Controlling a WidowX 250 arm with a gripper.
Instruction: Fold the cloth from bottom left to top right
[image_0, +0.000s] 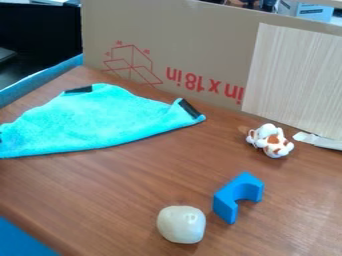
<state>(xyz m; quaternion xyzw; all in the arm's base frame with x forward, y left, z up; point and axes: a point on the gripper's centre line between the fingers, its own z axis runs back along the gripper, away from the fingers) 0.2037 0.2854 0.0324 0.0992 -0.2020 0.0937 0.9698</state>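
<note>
Landmark: the blue arch-shaped block (226, 201) on the wooden table (120, 200). You have the turquoise cloth (100, 120) lying on the table, well apart from the block, toward its upper left; dark patches mark the cloth's edge. Near the block's lower left: a pale rounded object (181, 224). Upper right of it: a white-and-brown toy (270, 140). Gripper: you cannot tell whether it is wide, narrow or holding anything.

Cardboard wall (200, 35), apparently dark furniture (43, 32).
</note>
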